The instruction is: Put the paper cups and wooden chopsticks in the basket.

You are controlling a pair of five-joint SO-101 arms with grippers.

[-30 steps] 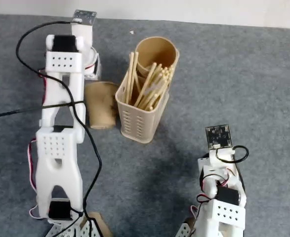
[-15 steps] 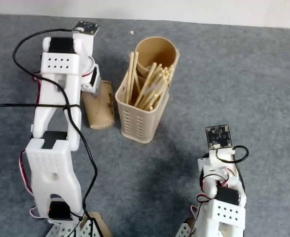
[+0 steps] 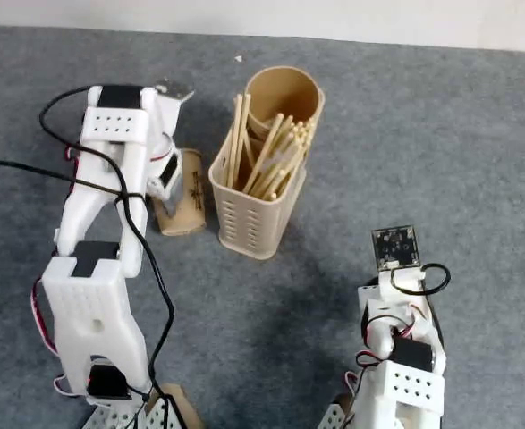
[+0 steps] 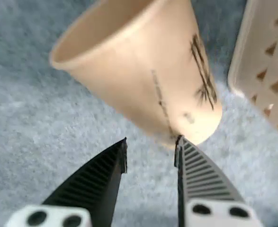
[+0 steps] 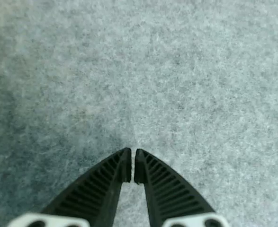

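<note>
Your left hand [image 4: 151,142] hangs low over the bench [image 3: 441,134] with its fingers parted and nothing between them. A paper cup [image 4: 143,71] lies on its side just past the fingertips, and the right-hand finger's tip sits right at the cup's bottom edge. From above, that cup [image 3: 180,201] rests just left of the basket [image 3: 258,210], with its narrow end pointing near and its mouth pointing far. Part of it is covered by your left arm [image 3: 110,206], which stretches out over it from the near left. The basket stands upright near the middle of the bench. It holds a bundle of wooden chopsticks [image 3: 266,161] leaning across it and a second paper cup [image 3: 284,94] tucked into its far end. Your right hand [image 5: 132,153] is clenched, fingertips almost meeting and gripping nothing, over bare grey bench. Your right arm [image 3: 396,357] sits folded at the near right, well apart from the basket.
</note>
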